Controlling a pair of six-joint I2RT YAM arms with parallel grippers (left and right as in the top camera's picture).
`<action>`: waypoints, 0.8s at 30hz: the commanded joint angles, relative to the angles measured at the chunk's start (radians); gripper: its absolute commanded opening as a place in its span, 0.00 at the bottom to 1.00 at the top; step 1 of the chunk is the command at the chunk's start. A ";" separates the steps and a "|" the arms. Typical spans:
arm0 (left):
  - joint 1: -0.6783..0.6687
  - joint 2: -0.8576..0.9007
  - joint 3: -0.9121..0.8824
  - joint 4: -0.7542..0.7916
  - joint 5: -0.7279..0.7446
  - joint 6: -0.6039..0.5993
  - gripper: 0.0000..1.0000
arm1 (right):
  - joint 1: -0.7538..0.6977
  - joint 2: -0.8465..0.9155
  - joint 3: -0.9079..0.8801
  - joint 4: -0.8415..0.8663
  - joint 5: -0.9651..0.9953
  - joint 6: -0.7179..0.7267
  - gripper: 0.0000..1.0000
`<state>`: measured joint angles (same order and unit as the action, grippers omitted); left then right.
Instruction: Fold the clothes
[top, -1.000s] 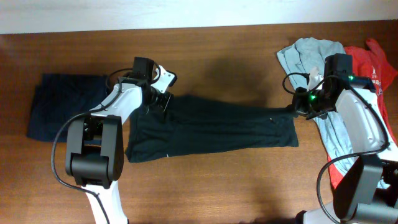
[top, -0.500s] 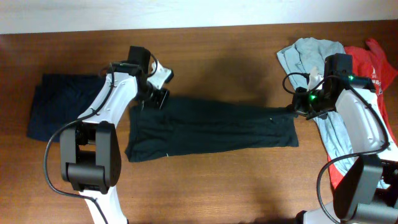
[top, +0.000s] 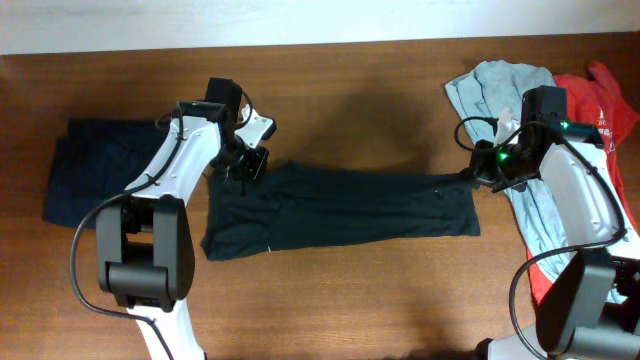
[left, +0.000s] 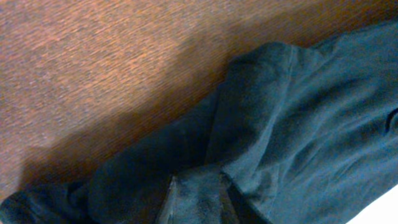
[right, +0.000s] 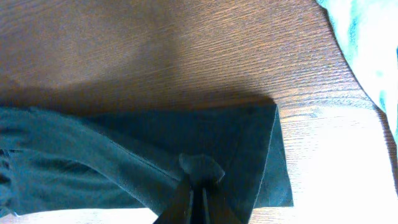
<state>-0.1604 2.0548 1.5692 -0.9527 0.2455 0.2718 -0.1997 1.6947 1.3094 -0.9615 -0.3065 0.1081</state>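
The large black garment (top: 340, 210) lies stretched out as a long band across the middle of the wooden table. My left gripper (top: 247, 165) is at its upper left corner, and dark fabric (left: 298, 112) bunches between its fingers (left: 198, 205) in the left wrist view. My right gripper (top: 478, 178) is at the garment's upper right corner. In the right wrist view its fingers (right: 200, 171) are shut on a small pinched fold of the black fabric (right: 93, 155). A small white mark shows near the garment's lower edge.
A navy garment (top: 90, 170) lies folded at the far left. A pale blue-grey garment (top: 500, 85) and a red one (top: 600, 100) are heaped at the right under the right arm. The pale one also shows in the right wrist view (right: 367, 37). Bare wood (top: 350, 80) lies behind the black garment.
My left gripper has shifted slightly left and risen a little at the black garment's upper left corner, opening slightly. The right arm has not moved.
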 joint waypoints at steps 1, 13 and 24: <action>0.003 -0.042 0.047 -0.042 -0.014 0.002 0.14 | -0.004 -0.016 0.005 0.000 0.040 0.000 0.05; -0.014 0.056 0.048 0.167 0.008 0.003 0.47 | -0.004 -0.016 0.005 0.001 0.039 0.000 0.05; -0.075 0.175 0.060 0.253 0.027 0.003 0.07 | -0.004 -0.016 0.005 0.000 0.039 0.000 0.05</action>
<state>-0.2298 2.2047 1.6142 -0.7067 0.2581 0.2737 -0.1997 1.6947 1.3094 -0.9615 -0.2840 0.1081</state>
